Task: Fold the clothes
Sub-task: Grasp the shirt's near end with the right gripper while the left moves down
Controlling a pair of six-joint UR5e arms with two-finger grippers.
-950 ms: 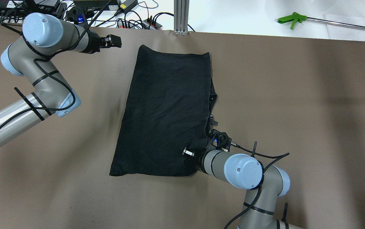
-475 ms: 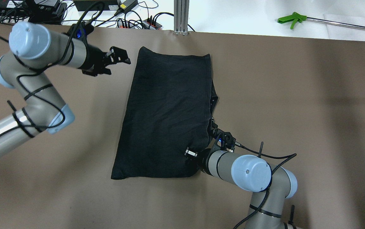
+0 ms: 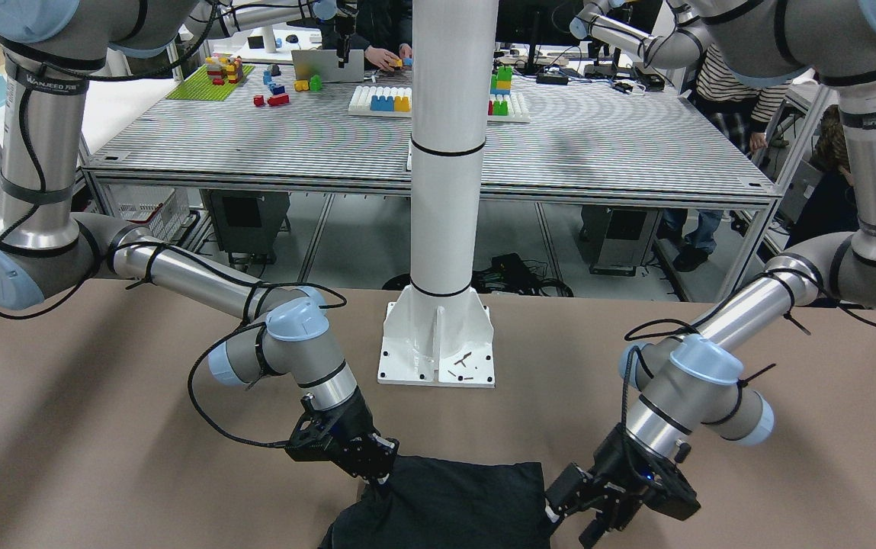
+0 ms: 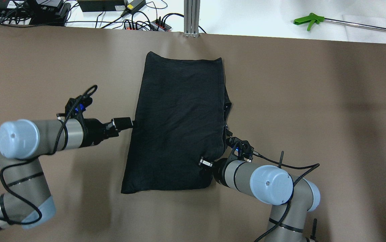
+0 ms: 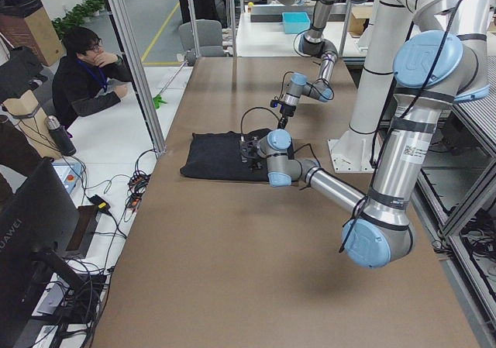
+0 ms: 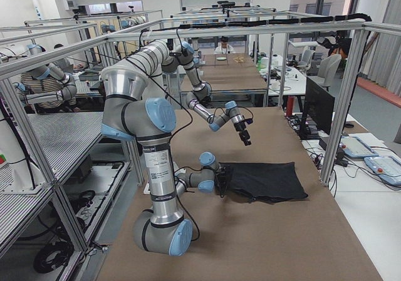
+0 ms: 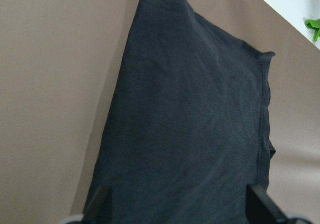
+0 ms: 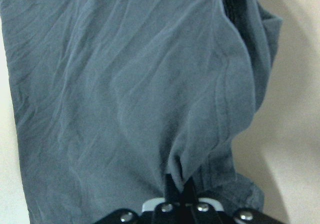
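The black garment (image 4: 179,121) lies folded as a long, roughly rectangular shape on the brown table (image 4: 313,101); no logo shows. My right gripper (image 4: 206,163) is at its near right corner, shut on a pinched fold of the cloth; the right wrist view shows this (image 8: 180,184). My left gripper (image 4: 125,123) is at the middle of the garment's left edge. Its fingers stand wide apart in the left wrist view (image 7: 180,204), with the garment (image 7: 200,124) spread ahead of them. The front-facing view shows the garment (image 3: 453,503), the left gripper (image 3: 590,518) and the right gripper (image 3: 377,461).
A green-handled grabber tool (image 4: 308,21) lies on the white surface beyond the table. Cables and power strips (image 4: 139,22) and an aluminium post (image 4: 191,16) are at the far edge. The white column base (image 3: 438,343) stands between the arms. A person (image 5: 93,73) sits beyond the table.
My left arm swung from beside the garment's far left corner toward me, to the middle of its left edge. My right gripper, still holding, shifted slightly right, dragging the near corner.
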